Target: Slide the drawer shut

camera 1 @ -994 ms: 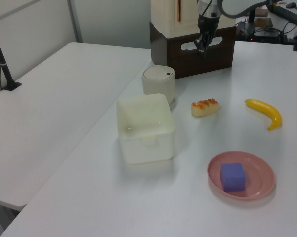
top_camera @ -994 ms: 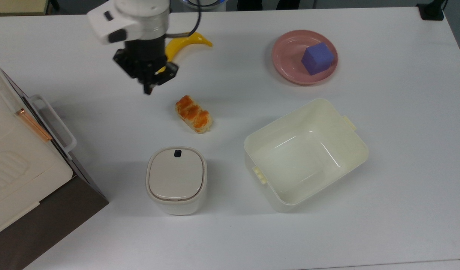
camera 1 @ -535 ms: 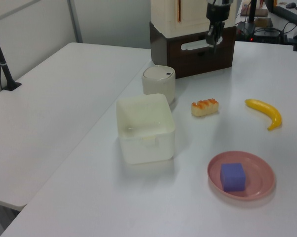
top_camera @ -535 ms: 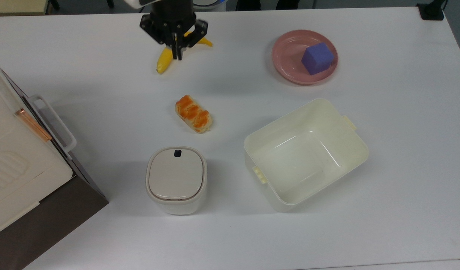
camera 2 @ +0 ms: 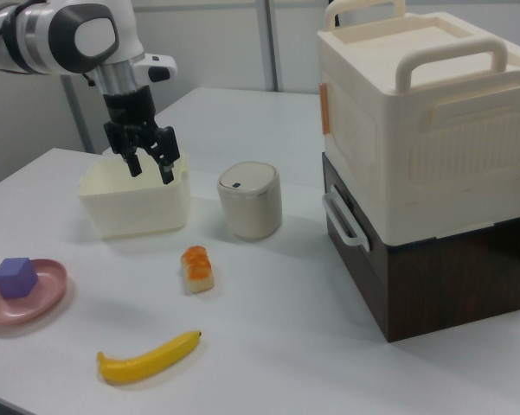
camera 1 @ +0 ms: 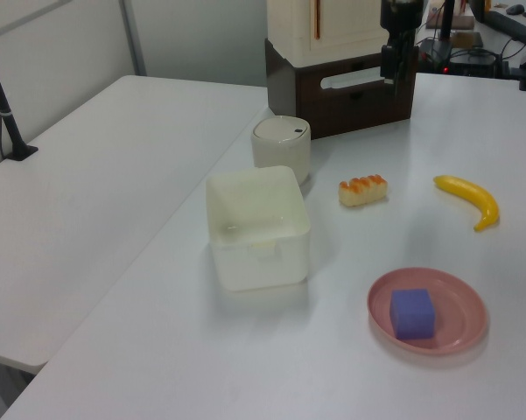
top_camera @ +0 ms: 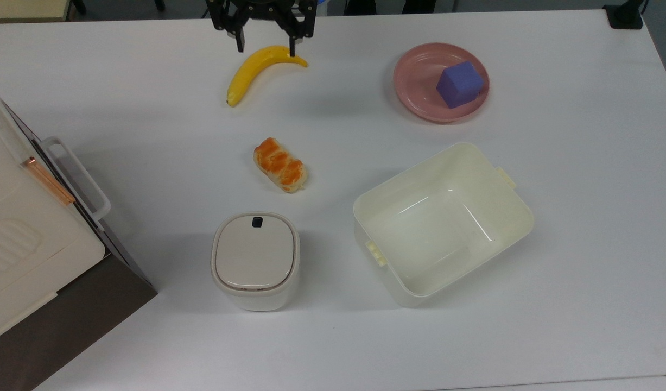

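Scanning the top view from its left, no brand, label or writing can be read on anything. At the top view's far left stands the dark brown cabinet (top_camera: 67, 320) with a cream lidded case (top_camera: 18, 239) stacked on it; a thin copper-coloured strip (top_camera: 48, 180) marks the case's edge. The drawer (camera 2: 350, 226) sits in that cabinet, its dark front flush with the cabinet face in the right view, and its white loop handle (top_camera: 77, 176) juts toward the middle of the surface (top_camera: 333, 336).

Next to the right comes the white lidded container (top_camera: 255, 260), closed, with a small dark button on its lid, near the top view's lower edge. Beyond it lies a glazed bread roll (top_camera: 280, 164), and farther up a yellow banana (top_camera: 259, 69), curved, lying flat.

The tool (top_camera: 265, 44) hangs over the banana's upper end at the top view's top edge, its two fingers spread wide and gripping nothing; in the right view it is raised above the surface, well apart from the drawer.

Further right sits the cream plastic bin (top_camera: 442, 222), open-topped, with small tabs on two sides. Above it in the top view is a pink plate (top_camera: 414, 92) carrying a purple cube (top_camera: 459, 84). Between the tool and the drawer handle the surface carries nothing.
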`<act>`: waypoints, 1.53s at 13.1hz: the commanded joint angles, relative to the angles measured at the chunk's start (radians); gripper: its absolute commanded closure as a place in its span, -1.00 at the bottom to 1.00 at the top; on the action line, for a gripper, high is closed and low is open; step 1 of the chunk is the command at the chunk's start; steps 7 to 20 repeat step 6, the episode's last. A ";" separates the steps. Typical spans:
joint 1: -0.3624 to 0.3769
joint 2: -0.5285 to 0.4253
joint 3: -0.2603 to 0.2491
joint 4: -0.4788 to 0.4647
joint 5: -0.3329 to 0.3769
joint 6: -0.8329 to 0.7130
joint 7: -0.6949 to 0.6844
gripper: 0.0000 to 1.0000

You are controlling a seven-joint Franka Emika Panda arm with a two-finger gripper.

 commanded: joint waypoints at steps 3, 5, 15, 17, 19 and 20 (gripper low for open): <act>0.011 -0.030 -0.017 -0.022 -0.001 -0.021 -0.024 -1.00; 0.011 -0.027 -0.017 -0.005 -0.009 -0.021 -0.024 -1.00; 0.009 -0.027 -0.017 -0.004 -0.009 -0.021 -0.024 -1.00; 0.009 -0.027 -0.017 -0.004 -0.009 -0.021 -0.024 -1.00; 0.009 -0.027 -0.017 -0.004 -0.009 -0.021 -0.024 -1.00; 0.009 -0.027 -0.017 -0.004 -0.009 -0.021 -0.024 -1.00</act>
